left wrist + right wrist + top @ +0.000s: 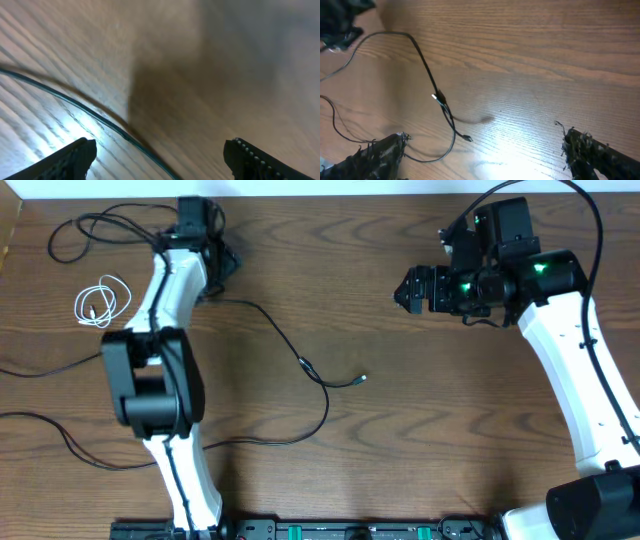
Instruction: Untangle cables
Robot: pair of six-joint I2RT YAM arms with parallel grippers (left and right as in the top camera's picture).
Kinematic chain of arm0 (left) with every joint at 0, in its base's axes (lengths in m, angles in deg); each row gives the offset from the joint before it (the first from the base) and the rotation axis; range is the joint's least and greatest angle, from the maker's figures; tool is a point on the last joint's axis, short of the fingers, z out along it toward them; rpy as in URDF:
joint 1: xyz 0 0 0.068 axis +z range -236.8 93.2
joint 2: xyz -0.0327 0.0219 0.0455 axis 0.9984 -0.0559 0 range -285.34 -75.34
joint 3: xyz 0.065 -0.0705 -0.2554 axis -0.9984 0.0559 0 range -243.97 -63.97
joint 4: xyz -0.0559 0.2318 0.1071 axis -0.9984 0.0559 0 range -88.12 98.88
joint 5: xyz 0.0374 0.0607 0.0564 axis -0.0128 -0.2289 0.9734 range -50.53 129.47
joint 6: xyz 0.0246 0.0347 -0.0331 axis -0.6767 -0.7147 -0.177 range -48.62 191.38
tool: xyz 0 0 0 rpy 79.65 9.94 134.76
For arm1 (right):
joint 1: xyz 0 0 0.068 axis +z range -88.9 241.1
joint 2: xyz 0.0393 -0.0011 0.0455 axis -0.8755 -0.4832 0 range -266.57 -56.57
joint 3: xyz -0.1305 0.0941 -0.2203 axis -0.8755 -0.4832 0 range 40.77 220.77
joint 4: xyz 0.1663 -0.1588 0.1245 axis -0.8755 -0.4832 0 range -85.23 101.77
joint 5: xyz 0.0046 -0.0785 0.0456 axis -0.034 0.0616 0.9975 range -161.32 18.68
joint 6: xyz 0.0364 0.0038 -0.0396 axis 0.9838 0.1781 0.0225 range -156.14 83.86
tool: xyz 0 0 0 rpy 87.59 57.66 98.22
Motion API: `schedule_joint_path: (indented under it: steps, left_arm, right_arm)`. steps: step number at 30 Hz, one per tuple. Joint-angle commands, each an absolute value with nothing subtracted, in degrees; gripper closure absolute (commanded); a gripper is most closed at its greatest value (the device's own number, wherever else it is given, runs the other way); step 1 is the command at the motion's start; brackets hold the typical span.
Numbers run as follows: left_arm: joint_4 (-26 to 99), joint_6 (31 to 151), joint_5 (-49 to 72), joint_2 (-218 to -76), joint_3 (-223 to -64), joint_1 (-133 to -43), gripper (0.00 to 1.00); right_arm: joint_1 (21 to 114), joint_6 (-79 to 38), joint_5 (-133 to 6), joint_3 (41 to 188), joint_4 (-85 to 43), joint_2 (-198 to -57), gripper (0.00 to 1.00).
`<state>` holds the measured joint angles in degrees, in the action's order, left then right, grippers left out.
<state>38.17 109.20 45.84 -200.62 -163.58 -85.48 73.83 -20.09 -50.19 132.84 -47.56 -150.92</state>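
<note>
At the far left of the table [420,420], the left gripper [159,147] stands wide open over the long black cable [275,330], which trails to mid-table; the white coiled cable [100,302] lies apart, further left. Far right, the right gripper [484,135] is wide open, holding nothing

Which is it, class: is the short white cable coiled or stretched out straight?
Coiled. The overhead view shows the white cable curled into small overlapping loops, not laid out straight.
</note>
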Motion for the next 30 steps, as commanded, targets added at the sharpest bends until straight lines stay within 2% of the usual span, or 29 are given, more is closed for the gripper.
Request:
schedule_joint_path:
  steps: [1,5,9,13,15,18,22,30]
  left_arm:
    - [38.6,113.3,47.9,-203.7,-163.5,-85.4,0.14]
    - [38.3,113.2,48.2,-205.8,-163.5,-85.3,0.19]
    - [38.3,113.2,49.8,-206.8,-163.5,-85.3,0.34]
    - [39.4,113.3,49.8,-207.7,-163.5,-85.3,0.37]
    - [40.4,113.3,49.9,-208.1,-163.5,-85.3,0.43]
    - [42.8,113.3,50.5,-208.2,-163.4,-85.3,0.71]
    - [46.1,113.2,50.7,-208.1,-163.4,-85.3,0.92]
    - [56.0,113.3,50.7,-202.2,-164.7,-85.2,0.93]
  right_arm:
    - [74.3,-20.8,-50.2,132.8,-47.6,-151.4,0.01]
    - [74.3,-20.8,-50.2,132.8,-47.6,-151.4,0.01]
    - [74.3,-20.8,-50.2,132.8,-47.6,-151.4,0.01]
    - [74.3,-20.8,-50.3,132.8,-47.6,-151.5,0.01]
    - [74.3,-20.8,-50.3,132.8,-47.6,-151.5,0.01]
    - [74.3,-20.8,-50.3,132.8,-47.6,-151.5,0.01]
    - [74.3,-20.8,-50.2,132.8,-47.5,-151.5,0.01]
    - [74.3,-20.8,-50.2,132.8,-47.8,-151.5,0.01]
